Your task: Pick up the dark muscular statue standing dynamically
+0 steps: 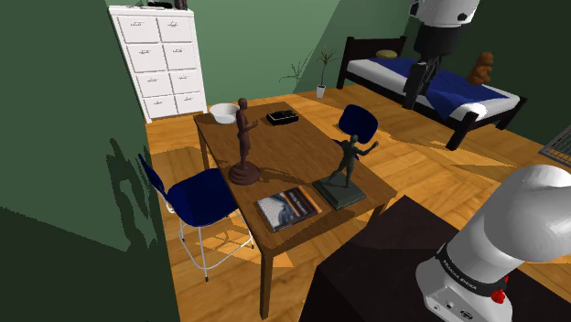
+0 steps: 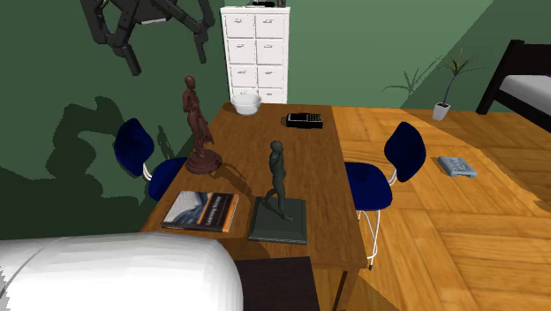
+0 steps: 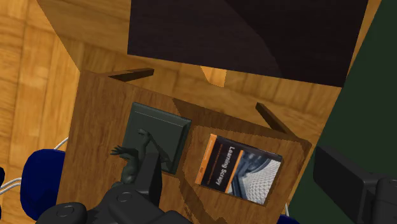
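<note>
On the shoulder view I have the dark statue (image 1: 346,165) at the near end of the wooden table (image 1: 293,148), the end closest to the stand (image 1: 366,274). A book (image 1: 289,207) lies just beside its base on that view's left. The statue is a dark grey-green, muscular figure on a flat rectangular slab of the same colour. It stands upright with its long axis vertical, legs apart in a stride and both arms flung out to the sides. Farther up the table I see a brown statue (image 1: 244,142) on a round foot, a white bowl (image 1: 224,112) and a black box (image 1: 282,116), and a blue chair (image 1: 197,194) stands at the table's side. On the second exterior view the figure is side-on, with one leg ahead of the other along the slab's longer side, which runs with the table's length. I cannot tell which way its face is turned. There the gripper (image 2: 168,62) hangs high at the top left of the picture, above the height of the statue, its fingers (image 2: 131,55) splayed wide with nothing between them. On the wrist view I look down on the dark statue (image 3: 159,130) from above. The figure rises toward the camera with one outstretched hand showing, partly behind one black finger. The other finger stands far off beyond the book, so the claw is wide and empty.
</note>
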